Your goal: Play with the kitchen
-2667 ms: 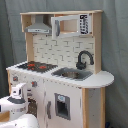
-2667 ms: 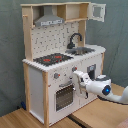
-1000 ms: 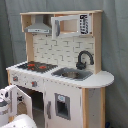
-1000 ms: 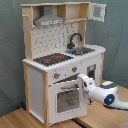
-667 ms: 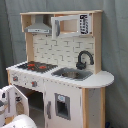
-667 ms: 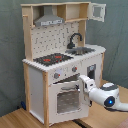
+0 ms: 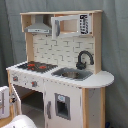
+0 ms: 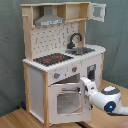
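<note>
One white arm (image 8: 107,100), entering from the second exterior view's right, with a blue glow on its rounded joint. At its end the tool (image 8: 81,84), pressed up to the top right corner of the oven door (image 8: 65,100), at or just beside the door's upper edge. Open or closed: cannot tell from either view. Oven door white-framed with a clear window, swung outward sideways rather than flush with the front.

Just above the door, a white strip with two knobs (image 8: 56,76). Above that, the black hob (image 8: 52,59) with red rings, on the left half of the kitchen's top in the second exterior view. Beside it, toward the second exterior view's right, the sink (image 8: 85,50), and behind the sink the black curved faucet (image 8: 75,39). Behind both, the pale pegboard back (image 8: 50,37); higher up, the grey hood (image 8: 49,20) over the hob and a small upper door (image 8: 98,11) swung open.

Whole kitchen (image 8: 36,87) white and light wood, upright on a wooden worktop (image 8: 20,120), in front of a grey curtain (image 8: 10,60).

In the first exterior view, seen from the other side: a closed white cupboard door (image 7: 62,105) under the sink, and a white rounded part of the arm low at the bottom edge.
</note>
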Tool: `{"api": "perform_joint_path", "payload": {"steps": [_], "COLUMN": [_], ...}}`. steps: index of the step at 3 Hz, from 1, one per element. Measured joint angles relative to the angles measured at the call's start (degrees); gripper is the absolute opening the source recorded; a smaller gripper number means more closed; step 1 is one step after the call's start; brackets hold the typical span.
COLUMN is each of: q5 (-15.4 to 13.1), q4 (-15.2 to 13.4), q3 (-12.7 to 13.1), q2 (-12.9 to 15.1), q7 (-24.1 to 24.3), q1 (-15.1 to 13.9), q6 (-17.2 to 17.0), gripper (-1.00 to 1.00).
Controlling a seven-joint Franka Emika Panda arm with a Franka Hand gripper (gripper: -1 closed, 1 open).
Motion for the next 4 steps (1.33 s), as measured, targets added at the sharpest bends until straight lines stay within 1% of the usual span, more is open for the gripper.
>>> {"api": "perform_joint_path", "payload": {"steps": [2, 3, 4], "q5": [-0.55, -4.01, -4.01], "q4": [6.00, 7.68, 7.61], "q3": [0.21, 0.95, 1.29], "q2": [-0.01, 0.06, 0.17], "q7": [1.39, 1.98, 2.00], "q1": [0.53, 0.46, 0.62], "q6": [-10.14, -13.94, -14.45], "gripper": [-1.00, -1.00, 1.00]}}
